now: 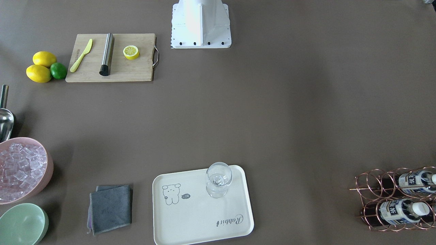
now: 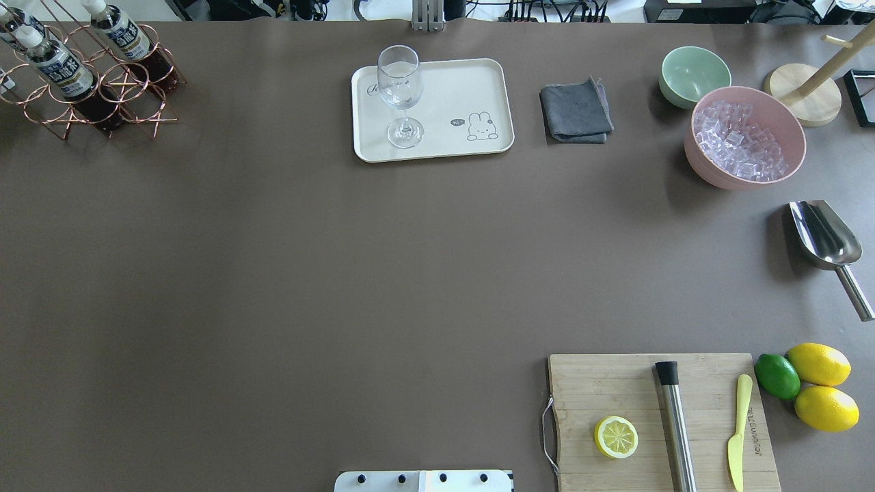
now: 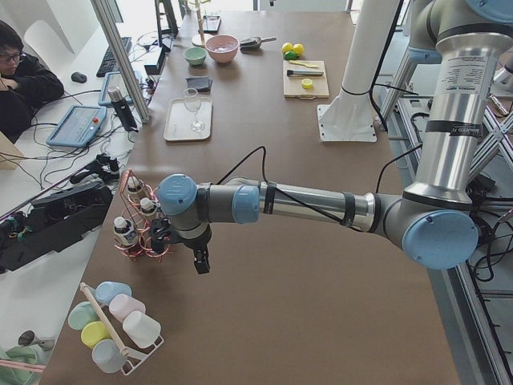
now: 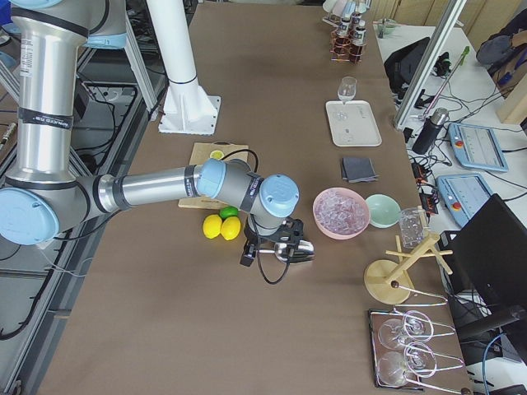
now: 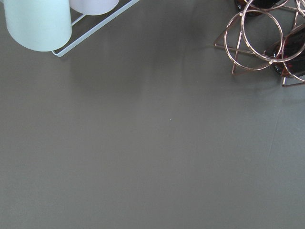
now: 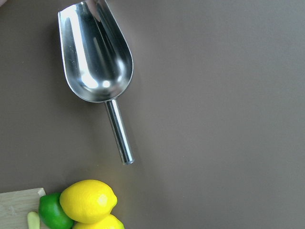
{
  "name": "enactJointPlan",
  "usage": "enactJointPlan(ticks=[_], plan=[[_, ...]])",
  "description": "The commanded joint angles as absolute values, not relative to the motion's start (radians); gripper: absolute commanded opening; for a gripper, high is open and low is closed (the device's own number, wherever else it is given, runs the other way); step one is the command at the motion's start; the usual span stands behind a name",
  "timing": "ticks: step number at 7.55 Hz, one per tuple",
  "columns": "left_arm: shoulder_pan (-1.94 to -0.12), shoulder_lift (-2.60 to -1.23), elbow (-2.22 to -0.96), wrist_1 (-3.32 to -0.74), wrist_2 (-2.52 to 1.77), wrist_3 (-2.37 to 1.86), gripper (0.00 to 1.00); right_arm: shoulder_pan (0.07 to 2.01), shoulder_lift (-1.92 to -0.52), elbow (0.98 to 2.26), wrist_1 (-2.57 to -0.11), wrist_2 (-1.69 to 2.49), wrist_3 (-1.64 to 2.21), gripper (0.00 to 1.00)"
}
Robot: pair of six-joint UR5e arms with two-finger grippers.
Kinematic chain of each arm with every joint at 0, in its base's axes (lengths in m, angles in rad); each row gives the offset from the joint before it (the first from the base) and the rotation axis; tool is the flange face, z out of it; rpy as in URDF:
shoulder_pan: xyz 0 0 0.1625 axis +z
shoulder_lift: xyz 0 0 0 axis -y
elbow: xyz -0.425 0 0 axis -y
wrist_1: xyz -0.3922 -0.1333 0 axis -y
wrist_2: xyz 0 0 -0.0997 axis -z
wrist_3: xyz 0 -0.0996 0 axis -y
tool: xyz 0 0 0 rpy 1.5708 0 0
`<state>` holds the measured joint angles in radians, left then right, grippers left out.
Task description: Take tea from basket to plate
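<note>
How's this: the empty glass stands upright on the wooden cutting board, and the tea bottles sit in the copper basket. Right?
No: the glass stands upright on the cream rabbit tray, as the overhead view shows. The tea bottles do sit in the copper basket.

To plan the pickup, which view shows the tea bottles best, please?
The overhead exterior view: all three tea bottles sit in the basket. The front-facing view crops them; side views show them small; left wrist catches only a corner.

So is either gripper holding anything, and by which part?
Nothing appears held: the left gripper hangs beside the basket, the right gripper near the scoop, touching neither. Both are open.
</note>
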<state>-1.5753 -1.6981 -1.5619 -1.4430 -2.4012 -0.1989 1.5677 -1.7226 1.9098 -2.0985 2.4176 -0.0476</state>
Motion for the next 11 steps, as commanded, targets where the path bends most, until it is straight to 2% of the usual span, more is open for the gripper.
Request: enactJointPlan(ticks=[1, 4, 7, 9, 10, 11], plan=[[-1.580, -1.768, -1.580, -1.437, -2.399, -0.198, 0.98, 1.568, -1.723, 1.910, -2.098, 2.418, -0.048, 1.00], [-1.569, -1.860, -1.614, -1.430, -2.398, -0.130, 0.98, 1.568, -1.723, 1.910, -2.098, 2.418, -0.048, 1.00], [-1.578, -1.983, -1.598, -1.263, -2.283, 0.383, 0.97, 1.568, -1.723, 1.910, -2.098, 2.418, -0.048, 1.00], [-1.579, -2.006, -1.598, -1.270, -2.279, 0.664, 0.97, 1.568, -1.723, 1.910, -2.098, 2.418, -0.048, 1.00], [-1.569, -2.041, -1.568, -1.269, -2.275, 0.764, 0.97, 1.568, -1.723, 1.910, -2.098, 2.418, -0.048, 1.00], [-1.566, -2.130, -1.440, -1.270, -2.275, 0.831, 0.97, 1.568, -1.723, 1.910, -2.098, 2.418, -0.048, 1.00]])
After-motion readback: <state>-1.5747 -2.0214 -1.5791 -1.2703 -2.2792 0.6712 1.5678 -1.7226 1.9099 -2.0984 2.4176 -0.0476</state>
